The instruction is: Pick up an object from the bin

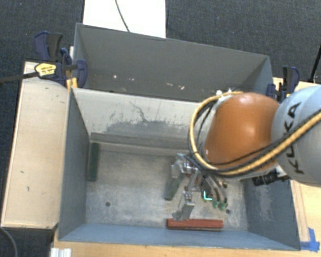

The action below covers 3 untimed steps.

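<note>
end effector [176,205] lower centre of frame, released, jaws apart, nothing between | red-brown bar [194,224] just below it, flat along bin [76,161] front wall | advice: centre over bar, span its narrow width, stay clear of wall, then clench

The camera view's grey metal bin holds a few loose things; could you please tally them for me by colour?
dark green long narrow bar, by the left wall: 1
red-brown long flat bar, along the near wall: 1
Total: 2 plainly seen. The arm covers part of the bin's floor, so more may lie hidden.
</note>
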Each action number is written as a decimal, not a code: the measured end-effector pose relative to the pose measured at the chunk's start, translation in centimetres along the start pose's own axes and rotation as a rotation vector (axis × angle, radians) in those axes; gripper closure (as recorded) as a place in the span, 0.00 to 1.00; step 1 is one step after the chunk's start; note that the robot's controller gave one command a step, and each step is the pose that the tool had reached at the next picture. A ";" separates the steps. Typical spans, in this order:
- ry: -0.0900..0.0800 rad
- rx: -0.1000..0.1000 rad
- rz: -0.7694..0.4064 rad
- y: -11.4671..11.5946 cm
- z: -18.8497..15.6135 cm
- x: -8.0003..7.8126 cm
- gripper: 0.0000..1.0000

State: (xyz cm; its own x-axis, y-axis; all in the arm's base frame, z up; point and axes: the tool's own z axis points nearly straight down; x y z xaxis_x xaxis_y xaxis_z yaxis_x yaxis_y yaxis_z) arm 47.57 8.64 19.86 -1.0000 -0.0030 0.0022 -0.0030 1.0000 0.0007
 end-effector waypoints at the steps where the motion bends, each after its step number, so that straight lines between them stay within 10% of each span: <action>1: 0.002 0.003 0.186 -11.2 10.5 -1.6 0.00; 2: -0.008 0.004 0.316 -21.0 12.5 -5.3 0.00; 3: -0.006 0.000 0.246 -14.7 12.7 -3.0 0.00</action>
State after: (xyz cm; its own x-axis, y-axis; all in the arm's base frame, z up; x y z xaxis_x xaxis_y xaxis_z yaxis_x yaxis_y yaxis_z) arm 50.62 -6.06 7.09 -0.9707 0.2403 -0.0037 0.2403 0.9707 0.0012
